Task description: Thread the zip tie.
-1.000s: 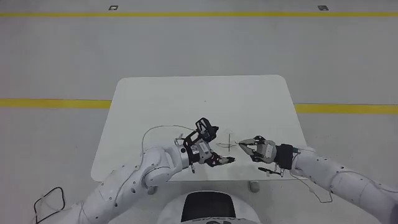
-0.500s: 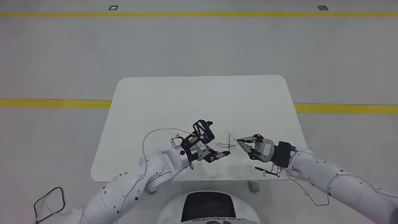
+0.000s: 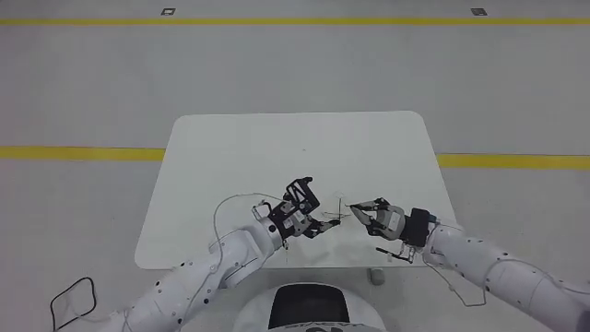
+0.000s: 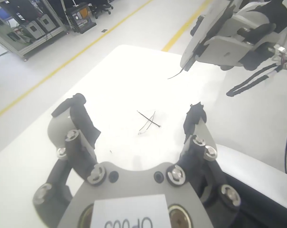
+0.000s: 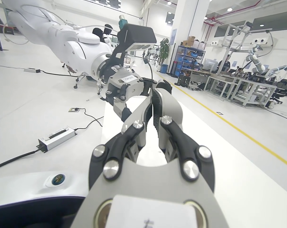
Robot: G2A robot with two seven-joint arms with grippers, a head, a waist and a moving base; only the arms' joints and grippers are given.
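Two thin black zip ties (image 4: 148,122) lie crossed on the white table (image 3: 277,148), near its front edge (image 3: 339,210). My left gripper (image 4: 137,103) hovers open just short of them, one finger on either side (image 3: 322,206). My right gripper (image 5: 153,97) is shut on another black zip tie (image 5: 150,72), whose thin strap rises from the closed fingertips. From the left wrist view, that right gripper (image 4: 188,65) hangs above the table beyond the crossed ties, with the strap's curved tail (image 4: 175,75) sticking out. The two grippers (image 3: 354,208) face each other a short gap apart.
The crossed ties sit between the two grippers, close to the table's front edge. A black cable (image 4: 250,83) hangs from the right wrist. The far half of the table (image 3: 304,138) is bare white surface.
My left gripper has shifted slightly away from the front edge and to the left, staying open. My right gripper has edged a little toward it, still shut on its zip tie.
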